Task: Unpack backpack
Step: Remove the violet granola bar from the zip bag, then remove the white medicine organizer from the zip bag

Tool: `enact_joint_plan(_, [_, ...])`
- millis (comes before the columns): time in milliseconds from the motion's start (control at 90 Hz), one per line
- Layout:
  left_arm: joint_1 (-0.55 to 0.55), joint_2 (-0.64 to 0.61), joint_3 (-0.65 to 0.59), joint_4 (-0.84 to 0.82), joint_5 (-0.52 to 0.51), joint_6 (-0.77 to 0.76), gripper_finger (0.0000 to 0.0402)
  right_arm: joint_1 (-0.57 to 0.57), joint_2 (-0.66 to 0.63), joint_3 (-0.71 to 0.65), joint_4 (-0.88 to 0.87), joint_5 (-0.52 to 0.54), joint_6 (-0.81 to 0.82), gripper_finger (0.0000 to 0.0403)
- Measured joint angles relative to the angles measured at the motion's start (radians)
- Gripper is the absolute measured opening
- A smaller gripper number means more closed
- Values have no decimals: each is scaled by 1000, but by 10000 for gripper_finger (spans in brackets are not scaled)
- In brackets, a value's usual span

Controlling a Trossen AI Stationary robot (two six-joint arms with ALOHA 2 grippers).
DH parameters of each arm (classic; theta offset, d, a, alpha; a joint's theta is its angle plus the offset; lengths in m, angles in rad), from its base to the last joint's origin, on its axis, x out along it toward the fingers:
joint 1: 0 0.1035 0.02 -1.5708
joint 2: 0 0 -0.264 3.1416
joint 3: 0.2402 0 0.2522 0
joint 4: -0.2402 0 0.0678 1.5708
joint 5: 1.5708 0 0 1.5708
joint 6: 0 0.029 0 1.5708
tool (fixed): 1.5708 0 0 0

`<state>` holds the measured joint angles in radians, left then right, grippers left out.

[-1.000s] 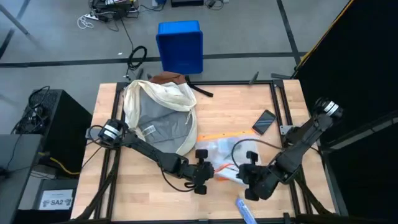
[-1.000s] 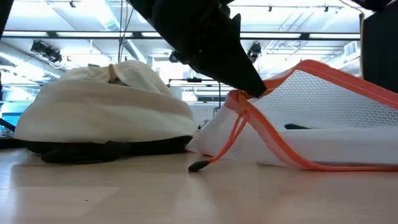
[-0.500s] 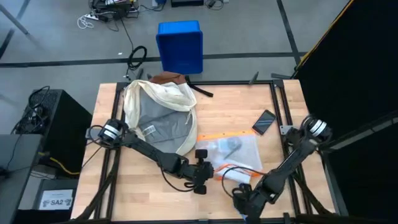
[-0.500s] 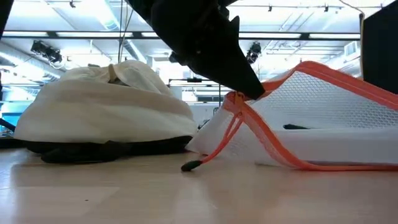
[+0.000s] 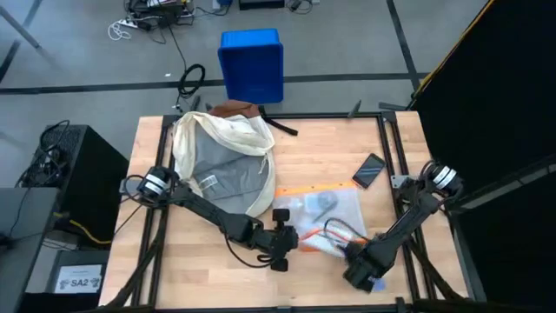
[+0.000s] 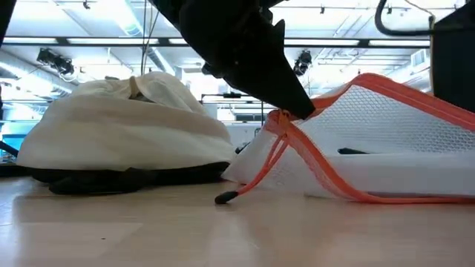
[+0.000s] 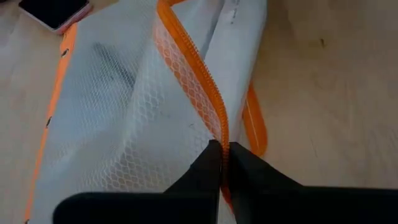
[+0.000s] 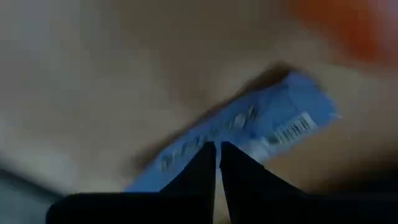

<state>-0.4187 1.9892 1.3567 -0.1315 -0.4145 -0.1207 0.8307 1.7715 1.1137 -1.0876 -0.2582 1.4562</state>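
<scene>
In our left wrist view the left gripper [image 7: 222, 149] pinches the orange zip edge of the clear mesh pouch [image 7: 124, 112], whose corner the low view alone shows lifted off the wooden table [image 6: 148, 230]. Our right gripper [image 8: 217, 148], fingers nearly together, holds a blue printed packet [image 8: 249, 134] near the table's front edge. The cream-white fabric backpack [image 5: 221, 161] lies at the far left; a dark phone [image 5: 369, 169] rests beyond the pouch, right against its corner
</scene>
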Motion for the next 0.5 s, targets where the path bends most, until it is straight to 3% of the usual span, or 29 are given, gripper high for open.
enact_joint_plan(100, [0, 0, 0, 2, 0, 0, 0, 3, -60, -1, -115, 111, 63, 0])
enact_joint_plan(244, [0, 0, 0, 5, 0, 0, 0, 26, -150, 0, -17, 404, -7, 0])
enact_joint_plan(367, [0, 0, 0, 6, 0, 0, 0, 47, -171, 0, 189, 640, -214, 6])
enact_joint_plan(500, [0, 0, 0, 7, 0, 0, 0, 51, -140, 2, 428, 750, -492, 19])
